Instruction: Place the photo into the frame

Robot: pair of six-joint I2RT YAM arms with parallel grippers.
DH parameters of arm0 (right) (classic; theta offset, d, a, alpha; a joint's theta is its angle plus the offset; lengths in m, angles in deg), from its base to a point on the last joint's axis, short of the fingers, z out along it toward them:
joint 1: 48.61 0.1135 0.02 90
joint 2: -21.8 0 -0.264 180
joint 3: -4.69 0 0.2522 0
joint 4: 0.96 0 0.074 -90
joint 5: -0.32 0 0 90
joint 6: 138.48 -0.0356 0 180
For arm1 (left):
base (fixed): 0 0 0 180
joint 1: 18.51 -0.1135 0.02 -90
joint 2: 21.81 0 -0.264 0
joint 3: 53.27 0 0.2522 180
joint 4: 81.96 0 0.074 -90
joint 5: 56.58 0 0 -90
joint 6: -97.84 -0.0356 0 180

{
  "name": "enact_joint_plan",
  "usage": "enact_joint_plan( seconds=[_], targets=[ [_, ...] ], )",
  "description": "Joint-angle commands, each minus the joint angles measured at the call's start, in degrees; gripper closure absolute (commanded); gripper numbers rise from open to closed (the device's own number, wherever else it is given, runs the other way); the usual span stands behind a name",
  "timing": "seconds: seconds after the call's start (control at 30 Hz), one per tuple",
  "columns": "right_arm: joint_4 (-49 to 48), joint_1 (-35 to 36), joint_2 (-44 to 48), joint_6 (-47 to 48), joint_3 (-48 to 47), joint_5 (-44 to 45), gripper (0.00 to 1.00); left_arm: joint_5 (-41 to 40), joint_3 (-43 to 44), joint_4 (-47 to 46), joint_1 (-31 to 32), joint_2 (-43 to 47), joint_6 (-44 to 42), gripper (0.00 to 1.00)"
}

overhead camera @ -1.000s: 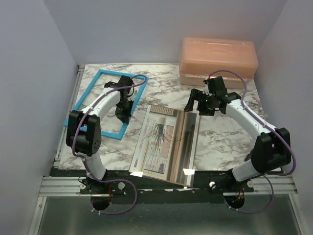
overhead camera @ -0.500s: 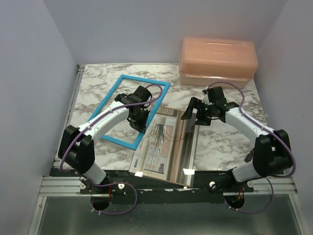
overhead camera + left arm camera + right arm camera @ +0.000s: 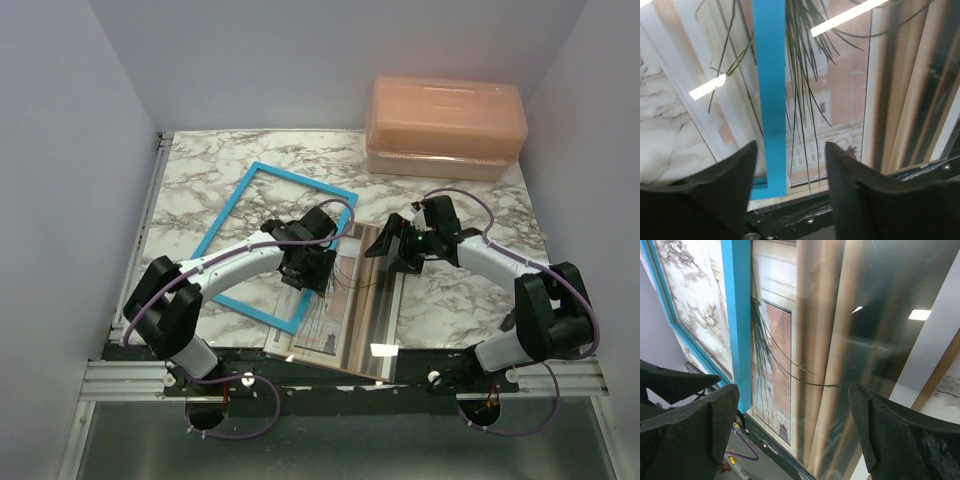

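Observation:
The photo (image 3: pixel 345 305), a plant by brown curtains, lies flat near the table's front edge. The blue frame (image 3: pixel 262 175) lies slanted to its left, and the frame's right bar rests over the photo's left part. My left gripper (image 3: pixel 310 265) hovers over that bar, open. In the left wrist view the blue frame bar (image 3: pixel 769 100) runs between the spread fingers of the left gripper (image 3: pixel 790 150), touching neither, with the photo (image 3: pixel 840 100) beneath. My right gripper (image 3: pixel 395 245) is open over the photo's upper right. Its view shows the right gripper (image 3: pixel 792 410), the photo (image 3: pixel 815 365) and the frame bar (image 3: pixel 737 315).
A peach plastic box (image 3: pixel 445 125) stands at the back right of the marble table (image 3: pixel 200 170). A brown board edge (image 3: pixel 940 380) shows beside the photo's right side. Walls close in on the left, the right and the back.
My left gripper has carried the frame right and toward the front, onto the photo's left part, and its jaws have parted. The right gripper has drifted slightly nearer over the photo.

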Motion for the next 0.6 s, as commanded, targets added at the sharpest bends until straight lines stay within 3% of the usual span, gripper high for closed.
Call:
enact_joint_plan(
  seconds=[0.0, 0.17, 0.37, 0.5, 0.57],
  targets=[
    [-2.0, -0.1, 1.2, -0.5, 1.5, -1.5, 0.00, -1.6, -0.8, -4.0, 1.9, -2.8, 2.5, 0.31],
    [-1.4, -0.1, 2.5, -0.4, 2.7, -0.9, 0.00, -4.4, -2.4, -5.0, 3.3, -5.1, 3.0, 0.27],
    [-1.7, -0.2, 3.1, -0.8, 3.7, -1.2, 0.00, -6.6, -4.5, -6.5, 4.3, -9.1, 4.3, 0.37],
    [-2.1, -0.2, 2.8, -1.3, 3.8, -2.3, 0.00, -6.7, -6.1, -8.9, 5.7, -10.0, 4.3, 0.57],
    [-3.8, -0.1, 2.6, -2.2, 4.1, -3.9, 0.00, -6.4, -6.7, -9.4, 6.2, -9.6, 4.2, 0.74]
  ],
)
